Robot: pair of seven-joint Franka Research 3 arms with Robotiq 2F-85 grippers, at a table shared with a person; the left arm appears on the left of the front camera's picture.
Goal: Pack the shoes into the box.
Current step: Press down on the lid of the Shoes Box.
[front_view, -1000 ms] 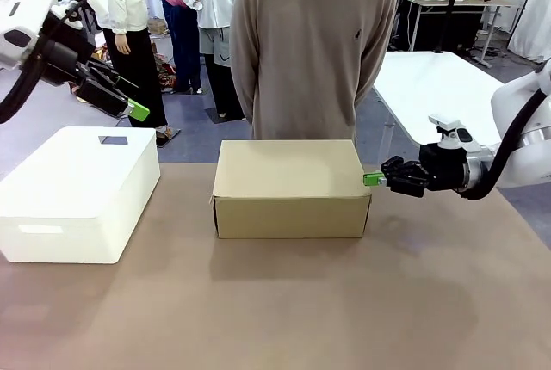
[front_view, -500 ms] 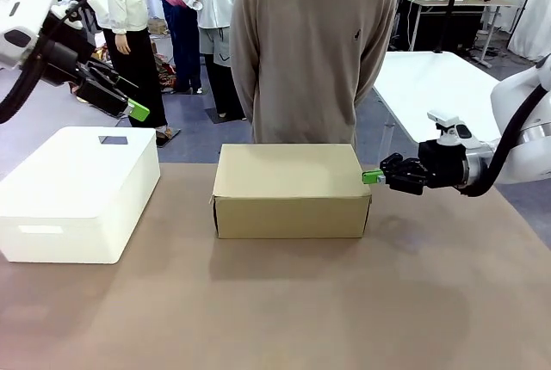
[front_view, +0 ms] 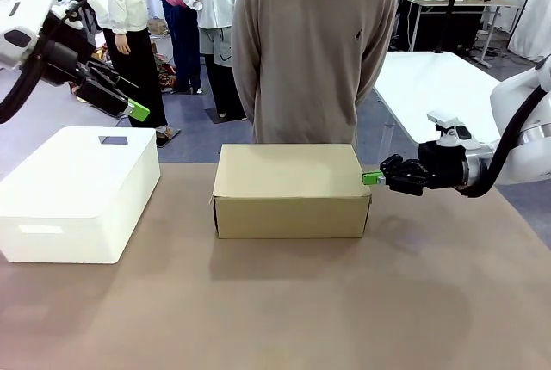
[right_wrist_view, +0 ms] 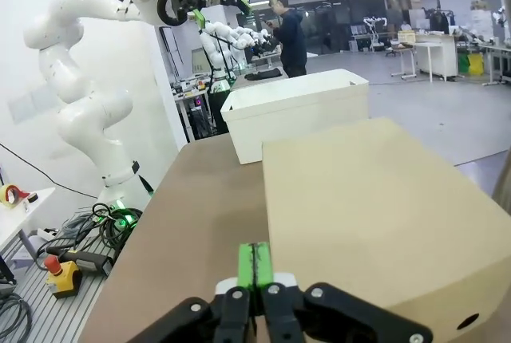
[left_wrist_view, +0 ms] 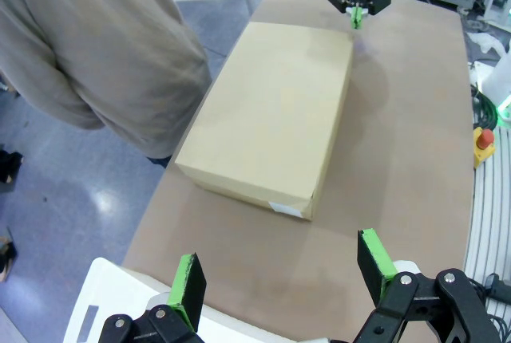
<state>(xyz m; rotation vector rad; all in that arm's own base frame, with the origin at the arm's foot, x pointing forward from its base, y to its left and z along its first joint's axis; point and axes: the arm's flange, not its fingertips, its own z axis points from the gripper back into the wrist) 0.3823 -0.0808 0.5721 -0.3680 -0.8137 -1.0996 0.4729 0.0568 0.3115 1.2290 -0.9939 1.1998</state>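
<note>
Right gripper (front_view: 374, 178) pinched fully closed, empty, tips just beside the cardboard shoebox (front_view: 291, 189) end. Left gripper (left_wrist_view: 279, 273) spread wide, empty, hovering well apart above the white plastic box (front_view: 77, 194). Shoebox lid down; shoes presumably inside. Best pressed gently, squarely, without shoving. No readable print; 1 small blank-looking label on the shoebox end.

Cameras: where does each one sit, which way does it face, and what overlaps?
Front: between the arms, facing the person across the table; shows the closed box, white box, open left pincer, shut right pincer.
Left wrist: raised, looking down past its own pads at the box; right pincer at its far end.
Right wrist: low at the box's end, own pincer shut; left arm beyond.
Shared: the box shows in all three.
</note>
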